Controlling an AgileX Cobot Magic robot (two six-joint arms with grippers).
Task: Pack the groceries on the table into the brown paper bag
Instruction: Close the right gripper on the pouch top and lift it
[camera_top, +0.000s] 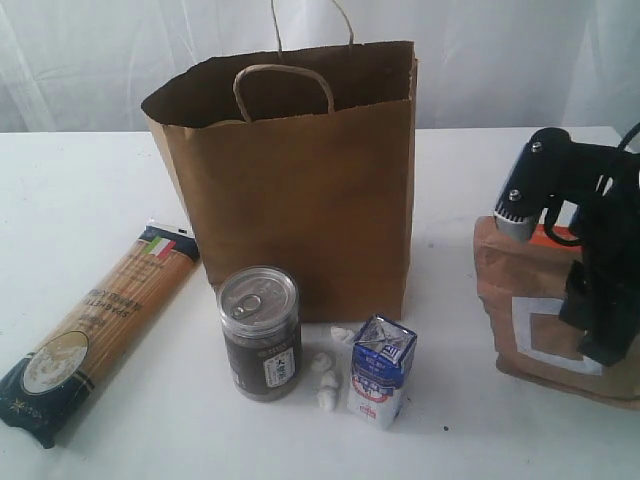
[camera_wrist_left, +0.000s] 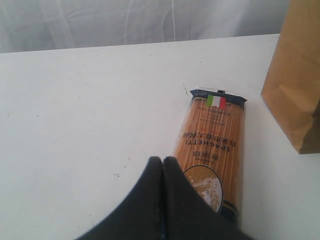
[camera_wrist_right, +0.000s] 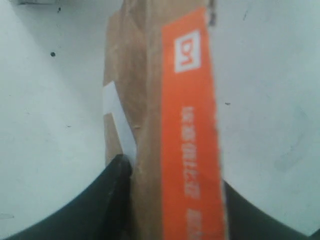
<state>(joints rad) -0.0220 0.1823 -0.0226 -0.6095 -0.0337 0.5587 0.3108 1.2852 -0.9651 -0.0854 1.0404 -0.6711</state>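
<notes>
Paper bag (camera_top: 300, 190) stands on white table (camera_top: 80, 180); left end effector (camera_wrist_left: 162, 161) clenched, right end effector (camera_wrist_right: 172, 177) gripping pouch (camera_top: 520, 280).

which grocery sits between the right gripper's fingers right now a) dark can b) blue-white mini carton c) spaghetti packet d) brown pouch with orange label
d: in the right wrist view the brown pouch with orange label fills the gap between the two fingers of the right gripper, and the exterior view shows that arm right over it.
</notes>
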